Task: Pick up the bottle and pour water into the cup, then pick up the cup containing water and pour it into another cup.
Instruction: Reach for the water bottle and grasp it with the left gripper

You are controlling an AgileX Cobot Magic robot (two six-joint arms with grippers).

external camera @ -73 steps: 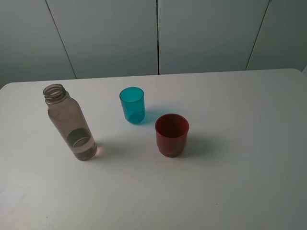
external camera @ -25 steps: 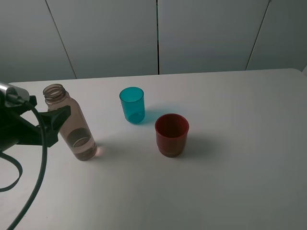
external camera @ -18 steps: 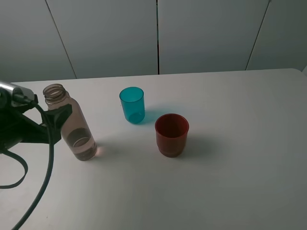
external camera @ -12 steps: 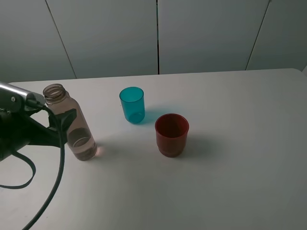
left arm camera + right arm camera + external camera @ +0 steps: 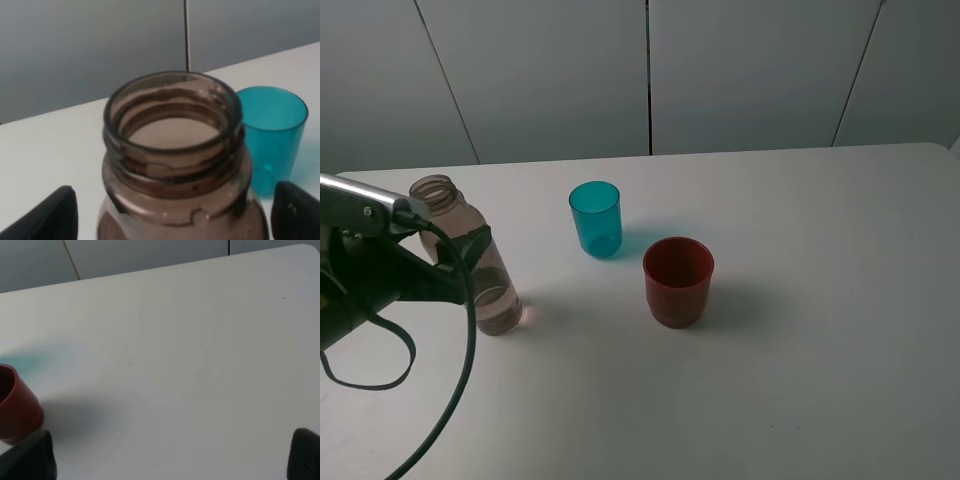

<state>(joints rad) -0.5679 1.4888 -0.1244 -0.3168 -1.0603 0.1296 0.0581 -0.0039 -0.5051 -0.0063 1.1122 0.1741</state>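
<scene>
Table: the white flat-topped table [image 5: 820, 300] carries all three vessels upright. None is lifted from it.
Left gripper: the black left gripper [image 5: 171, 215] straddles the bottle at shoulder height, with one fingertip on each side. The jaws are spread wider than the body and no contact shows. This is judged to be a pre-grasp alignment: closing here would clamp the body below the neck and leave the mouth free for pouring.
Right gripper: the right gripper [image 5: 165, 456] hangs over bare table beside the dark red cup. Its fingertips are wide apart with nothing between them. It is judged to be parked clear until the cup transfer.
Bottle: the tall clear smoky-grey plastic bottle [image 5: 496, 290], with threaded neck and no cap, stands near the table's left edge. A little water sits low in its base. The grasp is not yet made.
Dark red cup: the wider dark red translucent plastic cup [image 5: 678, 280] stands near the table's middle, well apart from the bottle. It is the final receiver.
Teal-blue tumbler: the slim translucent teal-blue tumbler [image 5: 595, 218] stands just behind the dark red cup without touching it. It lies between bottle and red cup, which is judged to keep both pours short.
</scene>
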